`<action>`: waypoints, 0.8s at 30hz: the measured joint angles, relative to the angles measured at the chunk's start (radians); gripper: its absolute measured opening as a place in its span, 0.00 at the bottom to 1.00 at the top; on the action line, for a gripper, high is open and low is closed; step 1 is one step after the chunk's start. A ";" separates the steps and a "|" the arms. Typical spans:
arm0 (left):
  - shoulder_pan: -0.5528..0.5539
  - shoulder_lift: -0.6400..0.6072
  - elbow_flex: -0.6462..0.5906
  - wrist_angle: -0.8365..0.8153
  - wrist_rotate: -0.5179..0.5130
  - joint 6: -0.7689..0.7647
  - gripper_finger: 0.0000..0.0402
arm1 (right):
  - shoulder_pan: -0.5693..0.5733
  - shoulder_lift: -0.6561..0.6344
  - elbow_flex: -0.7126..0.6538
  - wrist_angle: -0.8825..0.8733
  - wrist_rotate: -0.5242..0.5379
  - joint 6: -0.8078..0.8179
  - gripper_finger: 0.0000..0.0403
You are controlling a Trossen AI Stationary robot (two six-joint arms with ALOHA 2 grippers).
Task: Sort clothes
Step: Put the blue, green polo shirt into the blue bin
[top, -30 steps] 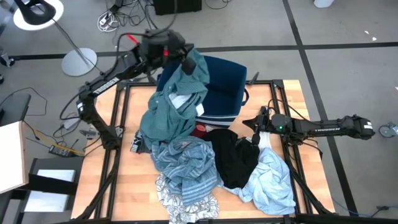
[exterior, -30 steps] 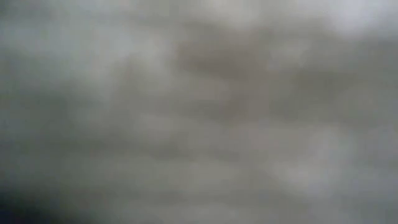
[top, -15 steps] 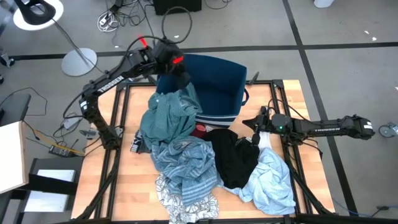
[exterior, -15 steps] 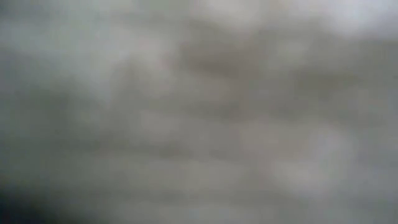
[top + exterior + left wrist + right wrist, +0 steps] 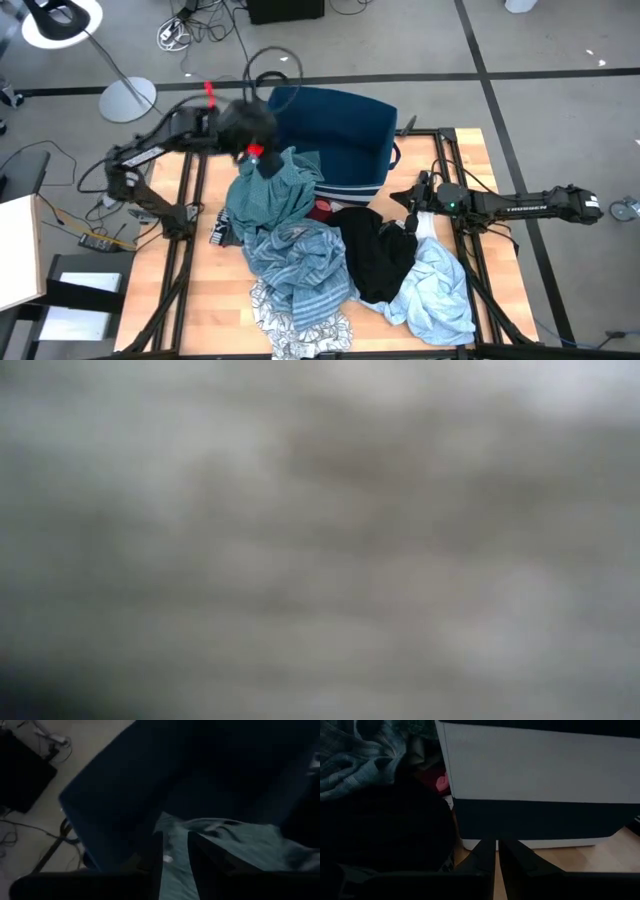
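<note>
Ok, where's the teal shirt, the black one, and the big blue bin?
teal shirt (image 5: pixel 265 195), high view, middle of its bunched fabric.
black garment (image 5: pixel 375 250), high view, its centre.
blue bin (image 5: pixel 345 125), high view, inner wall.

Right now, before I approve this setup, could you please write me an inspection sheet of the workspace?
Surface: wooden table, mostly covered.
Job's things: teal garment against dark blue fabric bin; blue-striped garment, black garment, pale blue garment, leaf-print garment, small red garment heaped.
Clutter: nothing seen.
Grippers: left gripper at bin's edge; right gripper shut, facing bin.
Cables: loose on floor.
Surroundings: lamp stand.
</note>
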 joint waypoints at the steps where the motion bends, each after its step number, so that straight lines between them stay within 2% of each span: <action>1: -0.038 -0.019 -0.023 -0.001 -0.023 -0.028 0.24 | 0.000 0.000 0.000 0.000 0.000 0.000 0.06; 7: -0.249 -0.159 -0.260 0.014 -0.200 -0.276 0.24 | 0.000 0.000 0.000 0.002 0.000 0.000 0.06; 14: -0.454 -0.313 -0.608 0.121 -0.315 -0.561 0.24 | 0.000 0.000 0.000 0.005 0.000 0.000 0.06; 18: -0.509 -0.356 -0.771 0.187 -0.350 -0.648 0.24 | 0.000 0.000 0.000 0.006 0.000 0.000 0.06; 24: -0.507 -0.360 -0.980 0.300 -0.391 -0.716 0.24 | 0.000 0.000 0.000 0.005 0.000 0.000 0.06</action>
